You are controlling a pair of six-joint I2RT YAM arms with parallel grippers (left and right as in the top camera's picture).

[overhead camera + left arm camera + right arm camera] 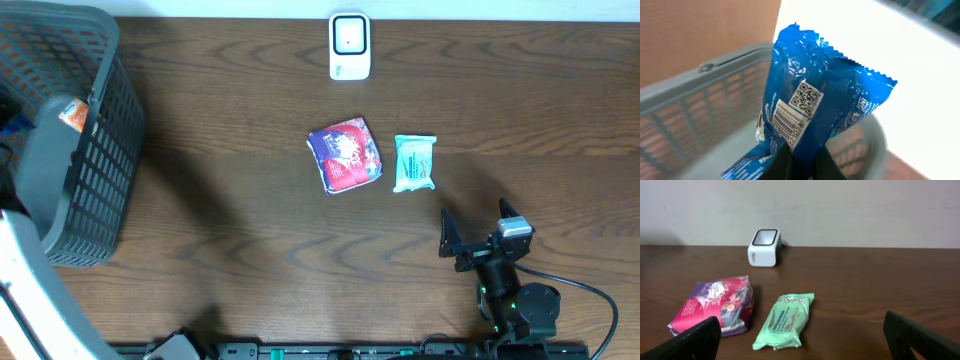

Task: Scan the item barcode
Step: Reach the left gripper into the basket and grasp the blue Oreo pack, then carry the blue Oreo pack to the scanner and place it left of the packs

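A blue crinkly packet (825,95) fills the left wrist view, its white barcode label (788,120) and QR code facing the camera. My left gripper (801,159) is shut on the packet's lower edge, holding it upright above the grey basket (685,105). The white scanner (349,45) stands at the table's far middle, its dark window (766,236) facing up. My right gripper (480,235) hangs open near the front right, nothing between its fingers (690,341). In the overhead view the left gripper is not visible.
A purple-red floral packet (344,154) and a mint-green wipes pack (414,163) lie side by side mid-table, in front of my right gripper. The grey slatted basket (85,150) stands at the left edge, with an orange-labelled item (72,115) on its floor.
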